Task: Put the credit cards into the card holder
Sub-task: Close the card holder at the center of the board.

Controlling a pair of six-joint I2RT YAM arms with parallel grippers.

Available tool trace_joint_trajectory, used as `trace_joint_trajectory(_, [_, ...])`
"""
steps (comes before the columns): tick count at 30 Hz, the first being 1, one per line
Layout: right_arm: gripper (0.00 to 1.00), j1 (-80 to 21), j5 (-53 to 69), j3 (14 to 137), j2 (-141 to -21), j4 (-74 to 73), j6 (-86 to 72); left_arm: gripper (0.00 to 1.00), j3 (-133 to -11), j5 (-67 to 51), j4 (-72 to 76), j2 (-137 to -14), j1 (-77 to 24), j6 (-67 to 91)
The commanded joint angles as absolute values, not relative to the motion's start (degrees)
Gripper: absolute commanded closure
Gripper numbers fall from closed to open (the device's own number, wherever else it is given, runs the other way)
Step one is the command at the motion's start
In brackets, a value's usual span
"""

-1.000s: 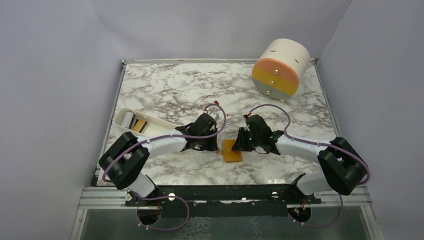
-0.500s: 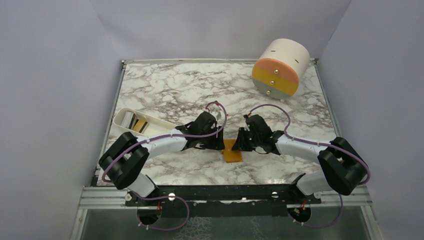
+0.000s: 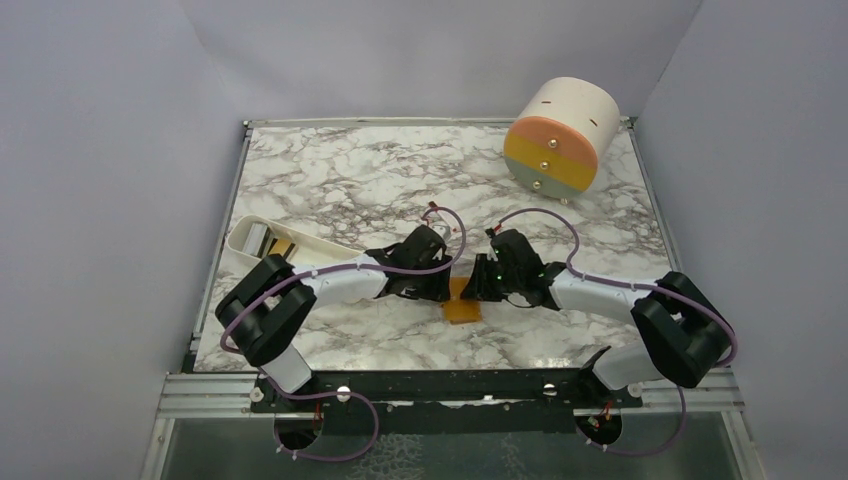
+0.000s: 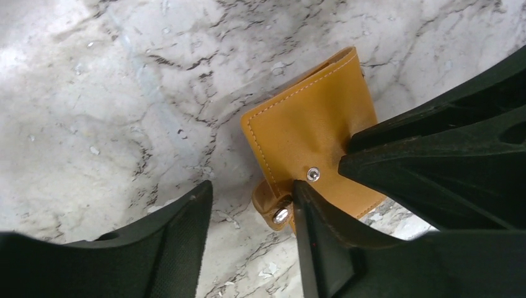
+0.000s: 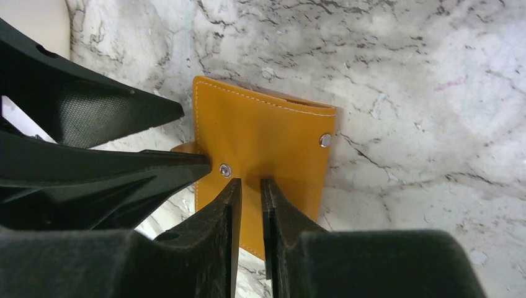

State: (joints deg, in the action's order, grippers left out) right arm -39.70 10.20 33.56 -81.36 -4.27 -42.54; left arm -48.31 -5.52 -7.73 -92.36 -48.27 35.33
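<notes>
On the marble surface, the cream-orange drum sat at the far right corner and the white tray by the left edge, with credit cards lying in it. The card holder lay folded near the middle of the near edge, between both arms. My left end effector had just spread its fingers and crept closer, one finger touching the strap beside the snap stud; it gripped nothing. My right end effector stayed pressed nearly together, its tips against the holder's top face. I judged the holder still needed opening before any card could go in.
</notes>
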Motion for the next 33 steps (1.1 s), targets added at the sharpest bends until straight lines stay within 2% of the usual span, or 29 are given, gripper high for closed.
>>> trace_joint_trajectory(1, [0.81,-40.1,7.0,30.8,-85.4,-6.6,-41.4,0.53,-48.4,1.5,-13.2,-90.5,-48.7,32.8])
trace_joint_trajectory(4, [0.81,-40.1,6.6,30.4,-85.8,-6.7,-41.6,0.62,-48.1,2.4,-14.8,-89.9,-48.6,32.5])
trace_joint_trajectory(8, [0.81,-40.1,6.7,29.8,-86.1,-6.4,-41.9,0.68,-47.7,3.3,-15.8,-88.6,-48.7,32.1])
trace_joint_trajectory(23, [0.81,-40.1,6.6,29.4,-85.4,-6.5,-42.1,0.78,-46.1,1.4,-16.3,-85.4,-48.7,35.1])
trace_joint_trajectory(30, [0.81,-40.2,6.9,29.0,-84.9,-5.9,-42.2,0.82,-42.8,-1.5,-10.8,-83.3,-48.6,38.8])
trace_joint_trajectory(33, [0.81,-40.1,7.0,28.5,-84.3,-5.6,-42.4,0.82,-42.2,-2.4,-9.4,-83.6,-48.6,39.6])
